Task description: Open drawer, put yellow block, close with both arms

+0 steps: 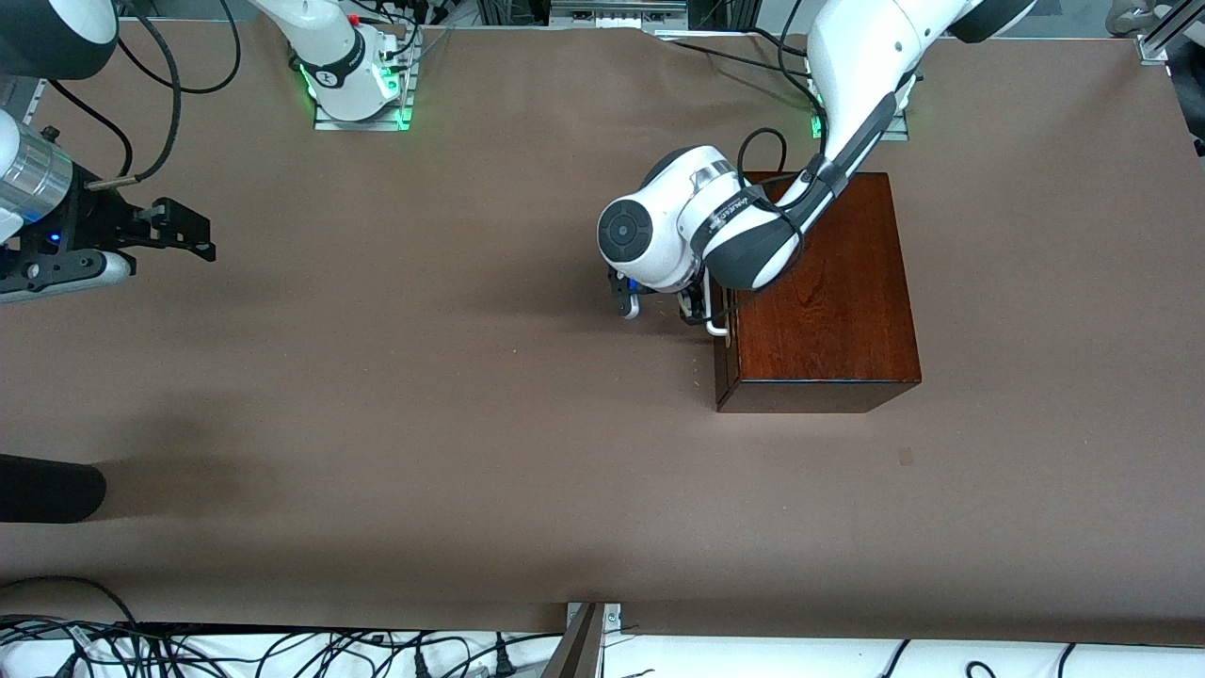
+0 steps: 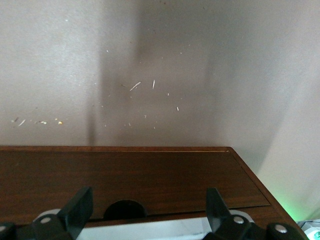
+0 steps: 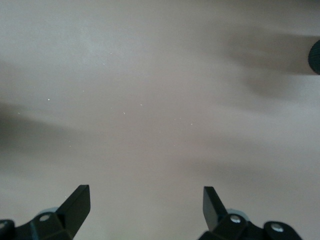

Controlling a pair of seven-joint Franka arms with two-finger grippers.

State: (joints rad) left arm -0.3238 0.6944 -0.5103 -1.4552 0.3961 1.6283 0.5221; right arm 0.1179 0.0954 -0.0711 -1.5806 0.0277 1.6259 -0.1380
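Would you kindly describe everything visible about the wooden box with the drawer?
The box is a glossy, reddish-brown rectangular wooden case standing flat on the table toward the left arm's end. Its drawer looks shut, flush with the case. The white bar handle sits on the front, with the left hand, fingers apart, at it.

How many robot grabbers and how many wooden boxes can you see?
Robot grabbers: 2, the left gripper at the drawer's white handle, the right gripper waiting over the table's right-arm end
Wooden boxes: 1
Total: 3
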